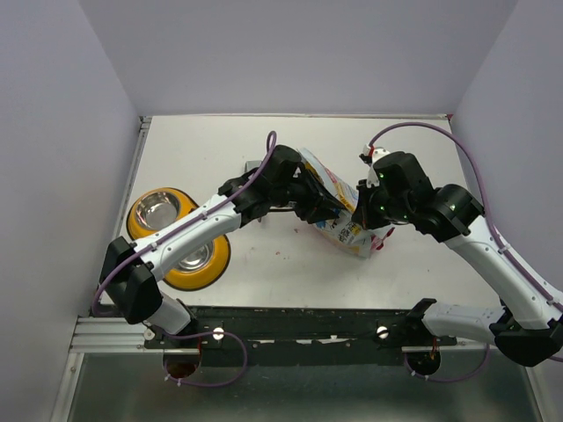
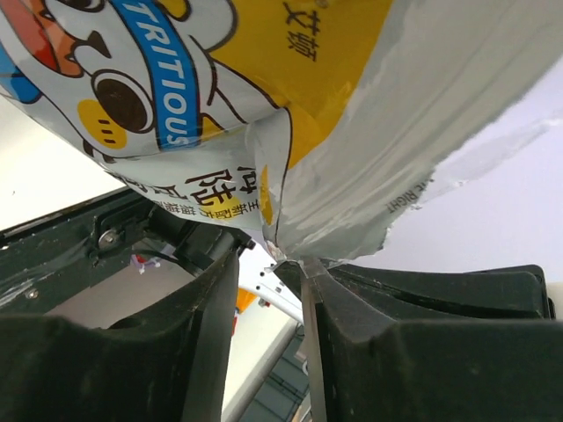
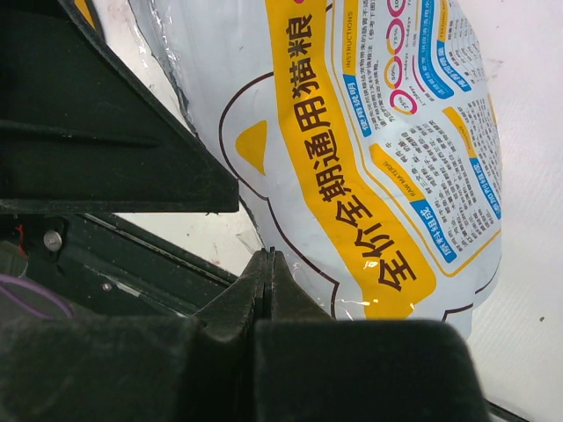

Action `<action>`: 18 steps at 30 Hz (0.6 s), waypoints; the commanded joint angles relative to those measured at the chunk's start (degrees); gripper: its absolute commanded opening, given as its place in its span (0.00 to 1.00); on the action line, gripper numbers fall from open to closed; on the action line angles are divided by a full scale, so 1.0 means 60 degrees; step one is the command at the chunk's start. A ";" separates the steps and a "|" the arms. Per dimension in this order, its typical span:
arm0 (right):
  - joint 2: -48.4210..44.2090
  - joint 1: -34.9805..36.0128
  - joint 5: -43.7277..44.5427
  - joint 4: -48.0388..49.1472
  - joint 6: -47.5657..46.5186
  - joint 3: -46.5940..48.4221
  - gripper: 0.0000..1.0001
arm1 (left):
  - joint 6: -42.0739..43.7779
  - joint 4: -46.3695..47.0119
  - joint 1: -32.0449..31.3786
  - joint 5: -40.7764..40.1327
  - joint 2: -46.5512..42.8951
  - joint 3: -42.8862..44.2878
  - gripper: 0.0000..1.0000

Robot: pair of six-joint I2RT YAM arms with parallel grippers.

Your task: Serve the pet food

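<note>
The pet food bag [image 1: 345, 232], yellow and white with cartoon print, stands tilted at mid-table between both grippers. The kibble itself is hidden inside. My left gripper [image 1: 315, 204] is at the bag's left side. In the left wrist view its jaws [image 2: 268, 264] stand apart with table showing between them, and the bag's torn edge [image 2: 352, 105] hangs just above the tips, brushing the right finger [image 2: 396, 334]. My right gripper [image 1: 368, 215] is at the bag's right edge. In the right wrist view it [image 3: 268, 255] is pressed shut on the clear seam of the bag [image 3: 369, 158].
The yellow double-bowl feeder [image 1: 195, 281] with two steel bowls sits at the left of the table, partly under my left arm. A sliver of it [image 2: 244, 299] shows between the left fingers. Walls enclose the table on three sides.
</note>
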 commanded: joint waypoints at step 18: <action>0.0210 -0.0020 -0.0120 0.0153 -0.0033 0.0512 0.01 | -0.0398 0.0336 -0.0146 0.0413 0.0312 -0.0168 0.34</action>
